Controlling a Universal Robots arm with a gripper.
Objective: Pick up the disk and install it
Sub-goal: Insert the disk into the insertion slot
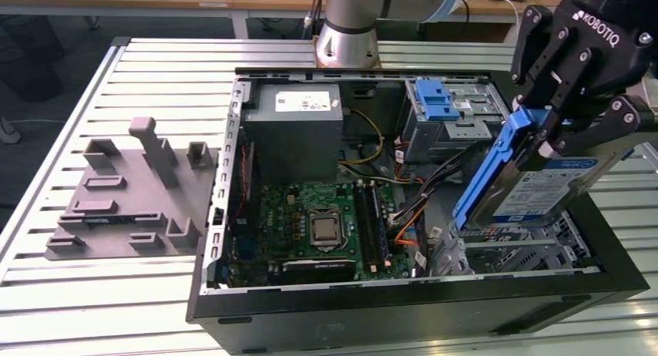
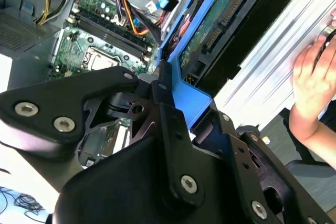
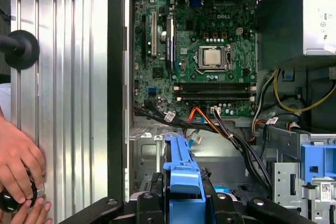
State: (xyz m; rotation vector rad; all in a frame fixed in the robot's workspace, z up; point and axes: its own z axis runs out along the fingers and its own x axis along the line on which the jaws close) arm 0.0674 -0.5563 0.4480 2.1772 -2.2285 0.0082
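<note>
Gripper (image 1: 572,137) pinched tight on the upper end of the disk (image 1: 535,188). Disk hangs tilted below the fingers, with a blue rail along its edge and the label facing outward. It is held in the air over the open computer case (image 1: 411,314), lower end dipping toward the bay under the gripper; can't tell if it touches. Motherboard (image 1: 319,225) lies lower down, off to one side of the gripper. Metal cage (image 1: 452,113) with blue latch sits just behind it, grey box (image 1: 293,132) farther off. First wrist view: a person's hand (image 3: 18,158) on the slatted table (image 3: 68,77), outside the case wall.
</note>
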